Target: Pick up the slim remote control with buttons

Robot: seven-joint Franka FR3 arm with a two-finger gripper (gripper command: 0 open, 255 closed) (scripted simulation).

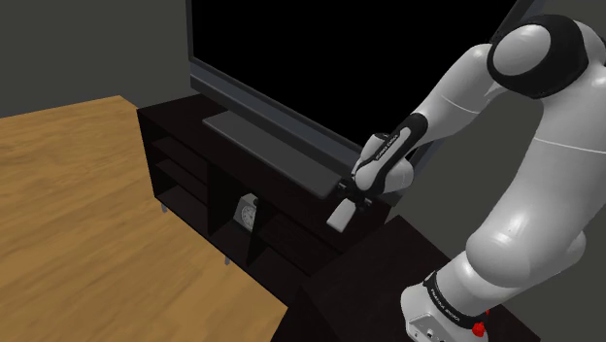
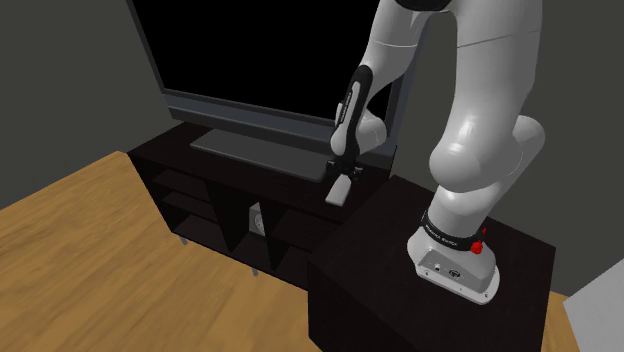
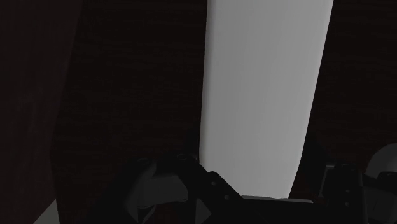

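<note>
Arm (image 1: 524,146): white, dark joints, rising from its base on the dark box (image 1: 361,277), shoulder high, elbow folded, forearm slanting down toward the shoulder view's left. Hand (image 1: 352,191): black, pointing downward at the near end of the dark TV cabinet (image 1: 185,146), just in front of the lower edge of the television (image 1: 291,49) and past the end of its grey base plate. State of hand: fingers (image 3: 168,188) pressed against the two long sides of the remote (image 1: 341,215), clamped on it. Remote: slim, elongated slab, plain pale grey to white, smooth face; no buttons can be made out on it. Position: about flat, reaching out from the fingers toward the cabinet's front edge, at the cabinet's end nearest the box; whether it touches the cabinet top cannot be told. In the wrist view the remote runs straight away from the fingers as a long pale strip against the dark cabinet surface. Surroundings: open shelf compartments in the cabinet front, one holding a small pale object (image 1: 249,210); wooden floor (image 1: 78,194) alongside.
</note>
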